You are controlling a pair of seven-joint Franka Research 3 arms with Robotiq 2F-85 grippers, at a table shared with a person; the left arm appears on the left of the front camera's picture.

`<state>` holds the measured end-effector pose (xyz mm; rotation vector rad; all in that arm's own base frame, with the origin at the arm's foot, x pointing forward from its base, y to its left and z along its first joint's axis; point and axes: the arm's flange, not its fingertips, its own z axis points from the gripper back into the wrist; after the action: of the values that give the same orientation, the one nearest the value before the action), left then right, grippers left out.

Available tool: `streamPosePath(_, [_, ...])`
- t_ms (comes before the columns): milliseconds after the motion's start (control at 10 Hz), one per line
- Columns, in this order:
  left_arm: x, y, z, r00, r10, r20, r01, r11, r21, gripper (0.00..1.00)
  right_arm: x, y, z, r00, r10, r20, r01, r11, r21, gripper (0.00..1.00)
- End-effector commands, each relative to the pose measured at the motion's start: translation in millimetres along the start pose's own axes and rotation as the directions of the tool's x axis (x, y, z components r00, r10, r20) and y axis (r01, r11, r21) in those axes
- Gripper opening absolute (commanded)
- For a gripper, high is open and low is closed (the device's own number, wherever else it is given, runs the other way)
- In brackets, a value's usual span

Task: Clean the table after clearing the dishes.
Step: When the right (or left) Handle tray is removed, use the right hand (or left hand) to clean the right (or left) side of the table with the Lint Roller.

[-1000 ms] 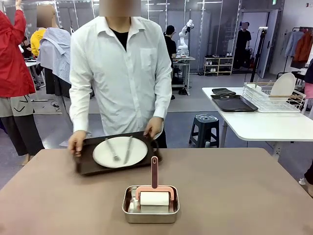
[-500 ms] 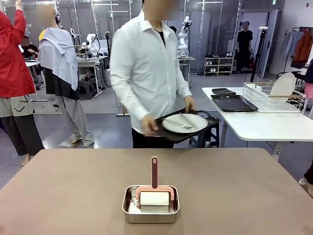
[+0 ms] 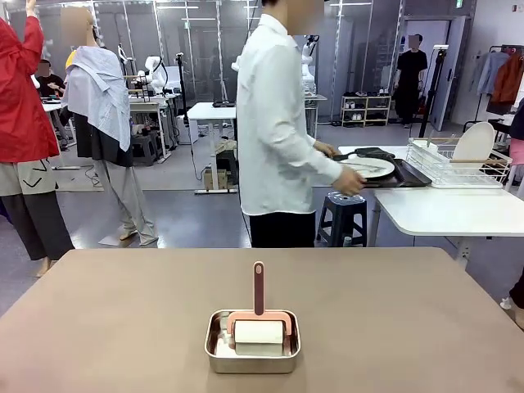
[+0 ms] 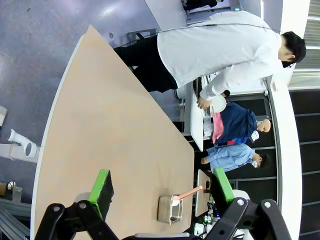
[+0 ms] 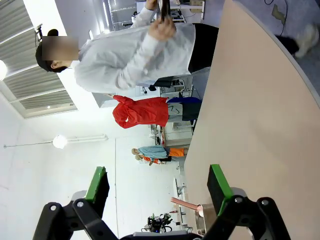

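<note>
A person (image 3: 274, 123) is setting the plate (image 3: 370, 167) on the far white tabletop (image 3: 442, 209), freeing the brown tabletop (image 3: 123, 311) for cleaning. The left end effector (image 4: 160, 175) and right end effector (image 5: 157, 180) are hovering, fingers spread apart, empty.

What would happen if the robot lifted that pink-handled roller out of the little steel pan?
The roller looks light: a slim handle on a small white roll. Its roll will likely turn, so it may run away on the table. The shallow steel pan could slide if nudged.
</note>
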<state>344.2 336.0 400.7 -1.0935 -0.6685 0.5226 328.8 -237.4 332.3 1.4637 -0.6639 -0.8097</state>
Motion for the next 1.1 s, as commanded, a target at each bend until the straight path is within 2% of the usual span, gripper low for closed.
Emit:
streamPosePath(0, [3,-41,-29,0.987,-0.148,-0.063,0.151,0.988,0.043,1.00,2,2,5,1.000,0.008,-0.014,-0.008,1.000,-0.004,1.00])
streamPosePath(200, [-2,-119,-93,0.925,-0.323,-0.200,0.343,0.936,0.075,1.00,2,2,5,1.000,0.008,-0.014,-0.008,1.000,-0.004,1.00])
streamPosePath(300, [-12,-152,-132,0.875,-0.394,-0.283,0.435,0.895,0.097,1.00,2,2,5,1.000,0.008,-0.014,-0.008,1.000,-0.004,1.00])
streamPosePath(600, [-79,-245,-235,0.623,-0.601,-0.501,0.687,0.726,-0.015,1.00,2,2,5,1.000,0.008,-0.014,-0.008,1.000,-0.004,1.00])
streamPosePath(700, [-110,-262,-262,0.527,-0.633,-0.566,0.748,0.662,-0.043,1.00,2,2,5,1.000,0.008,-0.014,-0.008,1.000,-0.004,1.00])
streamPosePath(800, [-147,-274,-288,0.409,-0.666,-0.625,0.806,0.584,-0.095,1.00,2,2,5,1.000,0.008,-0.014,-0.008,1.000,-0.004,1.00])
streamPosePath(1000, [-215,-281,-319,0.224,-0.682,-0.696,0.846,0.490,-0.208,1.00,2,2,5,1.000,0.008,-0.014,-0.008,1.000,-0.004,1.00])
